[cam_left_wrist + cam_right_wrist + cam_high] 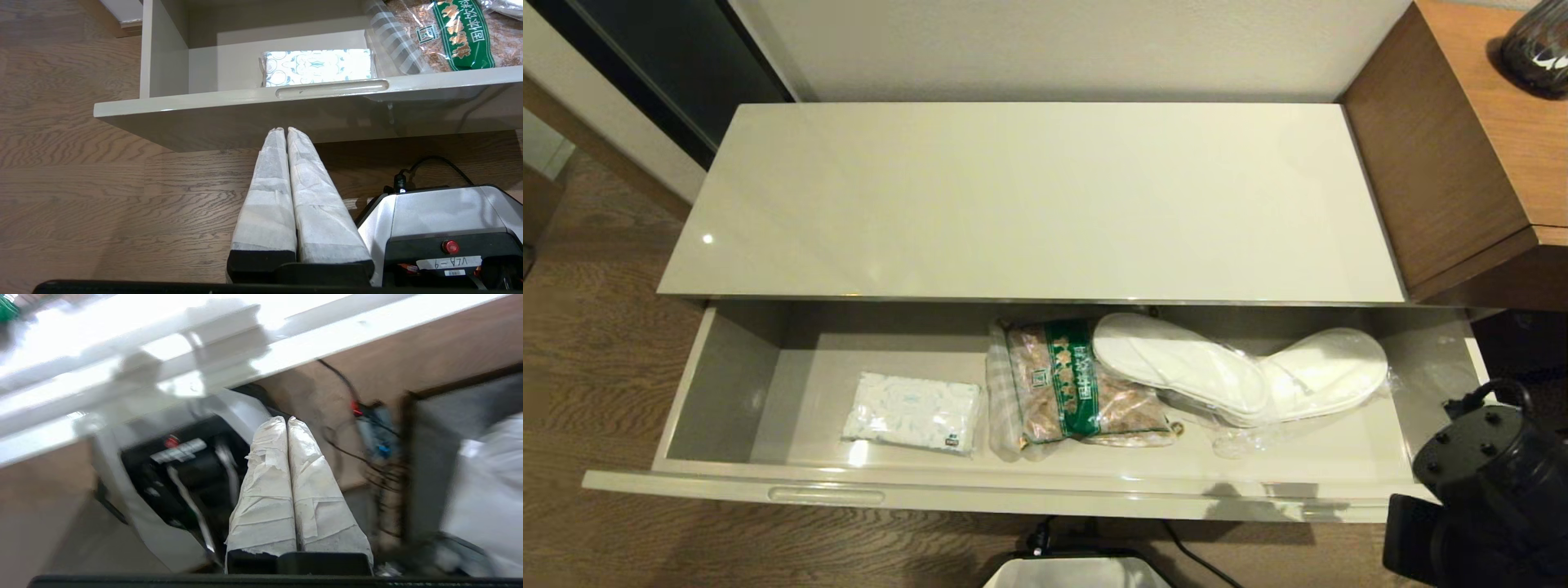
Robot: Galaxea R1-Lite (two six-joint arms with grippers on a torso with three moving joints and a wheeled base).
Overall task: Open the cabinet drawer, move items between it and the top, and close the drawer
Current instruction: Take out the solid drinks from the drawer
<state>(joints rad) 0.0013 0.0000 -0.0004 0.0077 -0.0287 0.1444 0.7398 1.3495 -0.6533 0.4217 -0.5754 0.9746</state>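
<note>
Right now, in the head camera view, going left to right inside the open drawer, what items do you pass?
Tissue pack → snack bag → slippers, all lying in the cabinet drawer.

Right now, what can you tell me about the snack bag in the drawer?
The snack bag is clear, crinkly plastic full of brown bits, with a green band across its middle bearing pale printed characters. It lies flat on the open cabinet drawer floor, about mid-drawer, slightly turned. The tissue pack lies beside it; whether they touch is unclear. The wrapped slippers overlap its other edge. No fingers touch it.
</note>
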